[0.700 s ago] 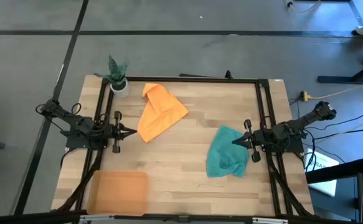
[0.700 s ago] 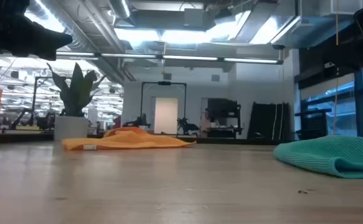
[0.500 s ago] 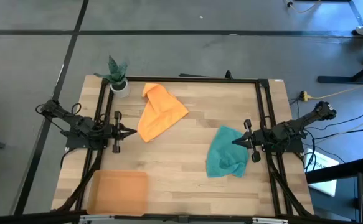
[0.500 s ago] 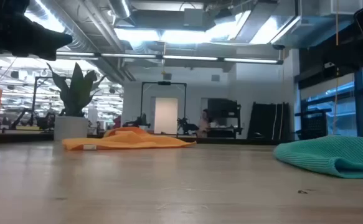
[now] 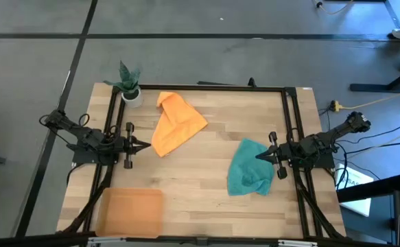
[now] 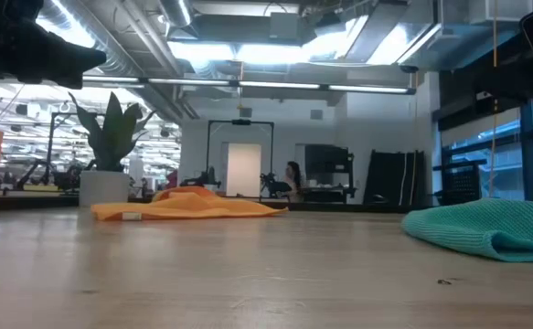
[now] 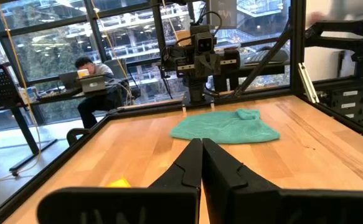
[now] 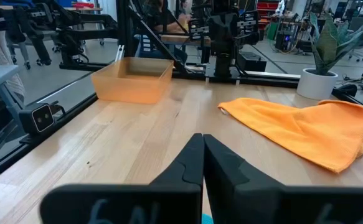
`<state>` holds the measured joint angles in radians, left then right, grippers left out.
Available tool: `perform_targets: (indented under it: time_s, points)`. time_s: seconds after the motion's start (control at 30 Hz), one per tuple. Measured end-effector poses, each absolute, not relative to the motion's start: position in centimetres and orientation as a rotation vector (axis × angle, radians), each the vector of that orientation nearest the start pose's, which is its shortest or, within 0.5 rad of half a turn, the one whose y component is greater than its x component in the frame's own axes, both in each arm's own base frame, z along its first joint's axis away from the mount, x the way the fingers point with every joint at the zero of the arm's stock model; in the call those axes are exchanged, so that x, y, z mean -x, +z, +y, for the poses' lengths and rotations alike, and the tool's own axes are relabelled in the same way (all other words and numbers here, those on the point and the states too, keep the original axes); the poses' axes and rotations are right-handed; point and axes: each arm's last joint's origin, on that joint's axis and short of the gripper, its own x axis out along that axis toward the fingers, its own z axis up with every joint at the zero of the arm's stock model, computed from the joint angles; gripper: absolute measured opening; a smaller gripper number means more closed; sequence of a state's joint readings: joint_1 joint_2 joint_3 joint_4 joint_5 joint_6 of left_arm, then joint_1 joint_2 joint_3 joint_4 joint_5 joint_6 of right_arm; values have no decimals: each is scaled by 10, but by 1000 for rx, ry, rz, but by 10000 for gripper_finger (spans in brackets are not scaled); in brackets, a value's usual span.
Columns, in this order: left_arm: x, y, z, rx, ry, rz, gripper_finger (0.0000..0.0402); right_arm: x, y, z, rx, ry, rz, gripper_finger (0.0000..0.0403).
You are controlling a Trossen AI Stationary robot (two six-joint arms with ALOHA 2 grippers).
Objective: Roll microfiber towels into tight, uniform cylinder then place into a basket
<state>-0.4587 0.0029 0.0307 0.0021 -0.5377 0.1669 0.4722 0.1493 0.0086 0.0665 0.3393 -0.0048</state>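
An orange towel (image 5: pixel 175 123) lies crumpled flat on the table's far middle, also in the low view (image 6: pixel 188 206) and the right wrist view (image 8: pixel 299 127). A teal towel (image 5: pixel 249 168) lies bunched at the right, seen too in the low view (image 6: pixel 490 228) and the left wrist view (image 7: pixel 228 127). The basket (image 5: pixel 130 211) stands at the near left corner, shown as well in the right wrist view (image 8: pixel 133 79). My left gripper (image 5: pixel 145 145) is shut at the left edge, pointing right, just left of the orange towel. My right gripper (image 5: pixel 258 156) is shut at the right, its tip over the teal towel's right edge.
A small white pot with a green plant (image 5: pixel 130 86) stands at the far left corner. A dark metal frame (image 5: pixel 200 88) runs along the table's far and side edges. Bare wood lies between the two towels. A person (image 7: pixel 94 78) sits at a desk beyond the table.
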Motion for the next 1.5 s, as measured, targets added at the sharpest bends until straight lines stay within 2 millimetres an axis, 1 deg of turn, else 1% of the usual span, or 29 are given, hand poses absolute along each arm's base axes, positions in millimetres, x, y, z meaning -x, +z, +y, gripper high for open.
perform_targets:
  time_s: [0.77,0.93,1.07,1.2,1.33,1.43,1.5]
  points:
    - [-89,174,-27,-153,81,-20,0,-98,161,39,35,133,66,9]
    - [-89,174,-27,-153,81,-20,0,-98,165,38,43,113,27,9]
    - [-89,174,-27,-153,81,-20,0,-98,178,37,-36,86,-100,9]
    - [-89,174,-27,-152,81,-20,0,-95,195,33,-111,-2,-259,9]
    - [-89,174,-27,-152,81,-21,0,-91,206,31,-24,-38,-375,5]
    - [-89,174,-27,-152,81,-21,0,-89,214,29,45,-91,-392,4]
    - [-89,174,-27,-153,81,-20,0,-88,221,27,60,-139,-399,4]
